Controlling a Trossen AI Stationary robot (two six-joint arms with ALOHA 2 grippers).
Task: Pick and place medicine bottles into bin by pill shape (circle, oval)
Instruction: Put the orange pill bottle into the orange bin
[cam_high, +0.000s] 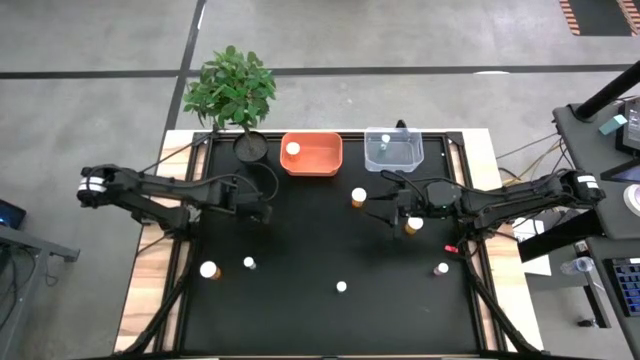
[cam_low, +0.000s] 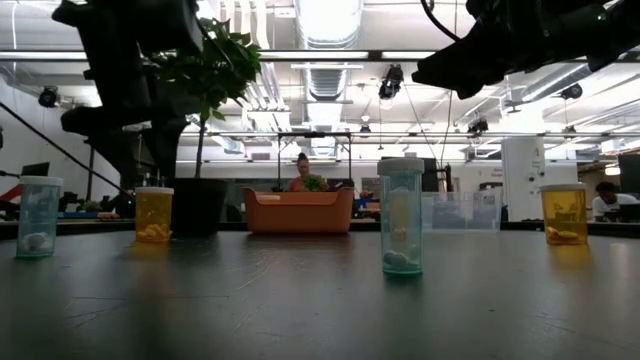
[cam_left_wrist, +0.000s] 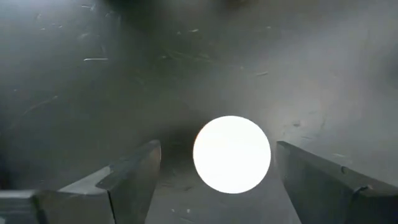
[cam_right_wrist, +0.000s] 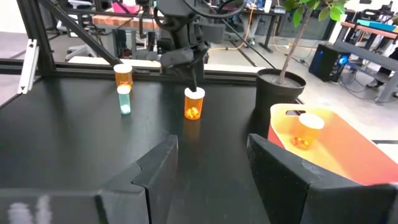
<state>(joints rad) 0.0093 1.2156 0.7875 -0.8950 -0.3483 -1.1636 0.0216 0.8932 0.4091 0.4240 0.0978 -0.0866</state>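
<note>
So the black table (cam_high: 300, 300) is the biggest thing here, a scuffed matte top with fine scratches all over it. At the far edge there's a potted plant (cam_high: 232, 88), then an orange plastic bin (cam_high: 312, 168) with one amber bottle already inside, and a clear bin (cam_high: 393, 150) next to it holding a small bottle.

Left arm is the one doing something. The left gripper (cam_left_wrist: 217, 180) is aimed straight down over an amber bottle (cam_right_wrist: 194, 103) that stands upright, long axis vertical, near the plant's side of the table. In its wrist view the white cap (cam_left_wrist: 231, 154) is a smooth round disc sitting right between the two dark fingers, gap on both sides, so the jaws are spread and not gripping anything yet. My guess is it just needs to drop and squeeze.

The right gripper (cam_right_wrist: 211, 168) hovers mid-table on its own side with jaws parted and nothing in them, with two more amber bottles, one (cam_high: 358, 196) and another (cam_high: 413, 225), close by it.

The rest of the bottles are small cylinders scattered toward the near edge: a wider amber one (cam_high: 209, 269), a skinny clear one (cam_high: 249, 263), another small one (cam_high: 341, 286) and a pink-capped one (cam_high: 441, 268).
</note>
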